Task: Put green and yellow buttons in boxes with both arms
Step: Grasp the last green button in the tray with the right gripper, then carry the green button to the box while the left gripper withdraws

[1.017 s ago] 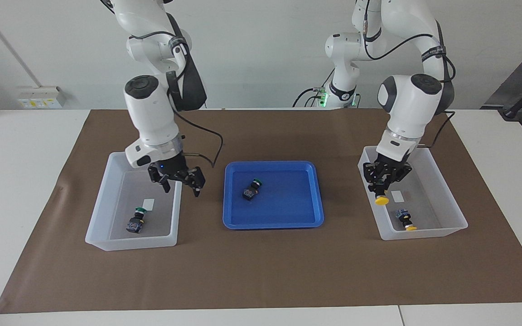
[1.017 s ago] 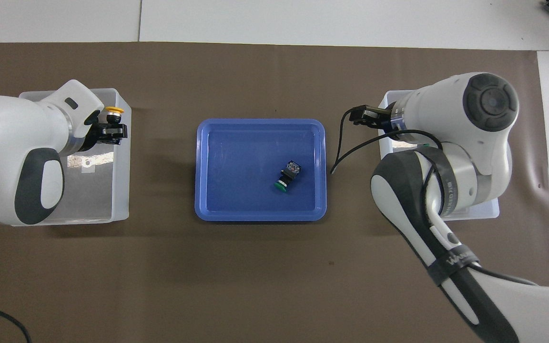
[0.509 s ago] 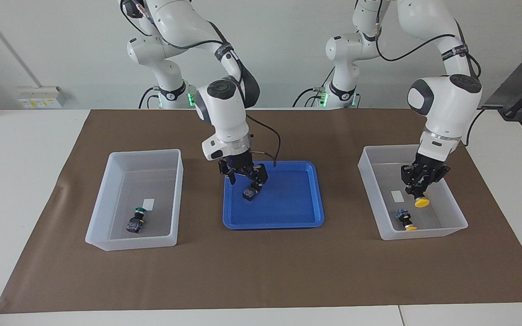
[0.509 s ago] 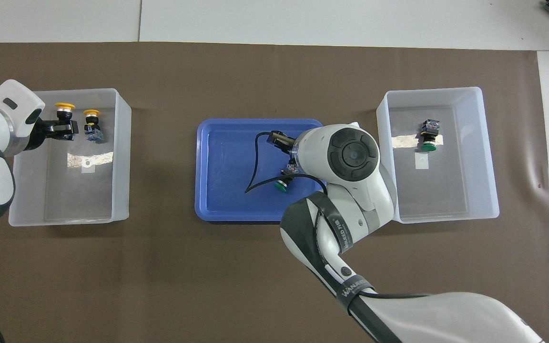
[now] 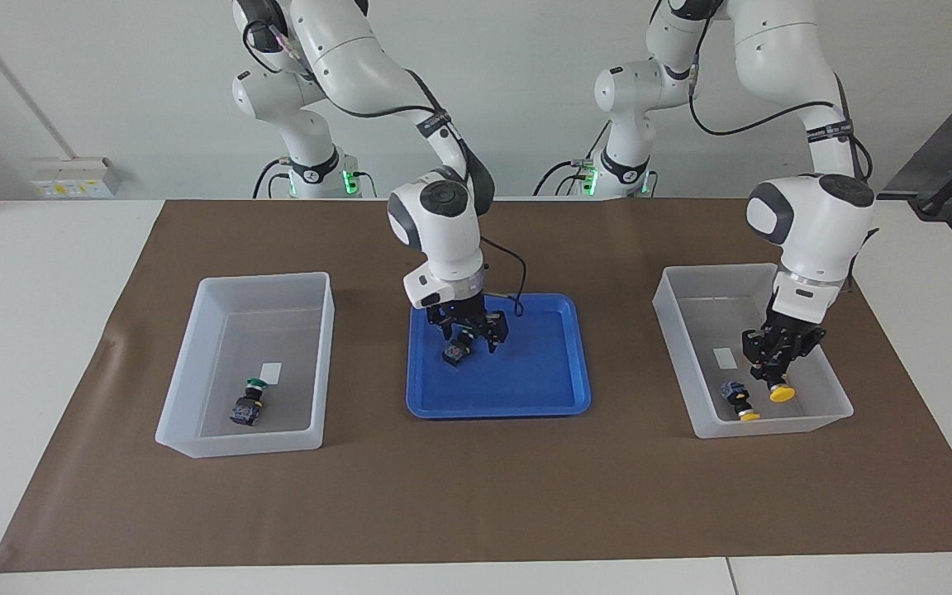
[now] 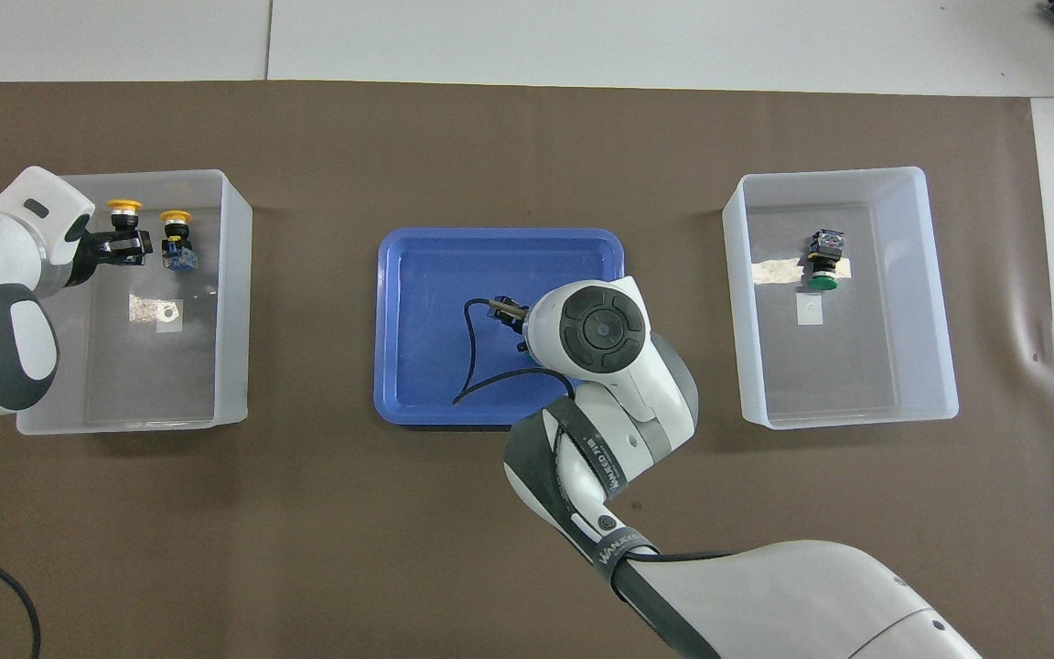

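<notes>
My right gripper (image 5: 470, 337) is open and low in the blue tray (image 5: 525, 405), its fingers on either side of a green button (image 5: 454, 354). In the overhead view my right arm hides that button. A second green button (image 5: 246, 405) lies in the box (image 5: 187, 364) at the right arm's end; it also shows in the overhead view (image 6: 825, 265). My left gripper (image 5: 773, 372) is shut on a yellow button (image 5: 781, 393), cap sideways, low inside the other box (image 5: 674, 330). A second yellow button (image 5: 739, 399) lies on that box's floor beside it.
The two boxes and the blue tray (image 6: 399, 320) stand in a row on a brown mat (image 5: 476, 496). A black cable (image 6: 472, 357) hangs from my right wrist over the tray. Each box has a small white floor label (image 6: 807, 309).
My right gripper has swung from over its box to the blue tray and come down around the green button. My left gripper has carried the yellow button deeper into its box.
</notes>
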`<state>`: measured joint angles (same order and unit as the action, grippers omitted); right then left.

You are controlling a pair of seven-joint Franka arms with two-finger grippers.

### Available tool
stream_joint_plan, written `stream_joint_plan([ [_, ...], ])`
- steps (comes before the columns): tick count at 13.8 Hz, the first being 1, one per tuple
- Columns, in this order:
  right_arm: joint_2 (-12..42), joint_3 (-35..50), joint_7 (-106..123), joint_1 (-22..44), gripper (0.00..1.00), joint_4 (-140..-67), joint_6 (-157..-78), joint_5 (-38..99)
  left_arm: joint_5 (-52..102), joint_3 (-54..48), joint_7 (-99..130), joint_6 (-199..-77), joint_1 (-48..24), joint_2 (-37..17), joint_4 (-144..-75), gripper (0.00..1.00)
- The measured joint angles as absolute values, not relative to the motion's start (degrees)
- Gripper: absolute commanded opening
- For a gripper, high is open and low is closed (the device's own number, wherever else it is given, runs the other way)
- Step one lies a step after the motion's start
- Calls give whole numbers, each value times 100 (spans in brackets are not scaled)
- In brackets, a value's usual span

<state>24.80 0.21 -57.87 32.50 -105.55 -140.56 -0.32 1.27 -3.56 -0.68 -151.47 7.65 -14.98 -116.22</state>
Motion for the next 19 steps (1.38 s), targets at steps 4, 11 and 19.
stream_joint_plan([
  [4, 2482, 16, -5787, 3250, 87, -10682, -14051, -201, 127, -357, -68, -15577, 824, -1899, -11619, 38],
  [11, 2465, -11, -5790, 3239, 0, -10704, -14042, -218, 127, -373, -77, -15603, 829, -1939, -11538, 100],
  [19, 1208, -115, -4419, 2166, 0, -10168, -12216, -267, 123, -489, -498, -13630, 328, -641, -11386, 100],
])
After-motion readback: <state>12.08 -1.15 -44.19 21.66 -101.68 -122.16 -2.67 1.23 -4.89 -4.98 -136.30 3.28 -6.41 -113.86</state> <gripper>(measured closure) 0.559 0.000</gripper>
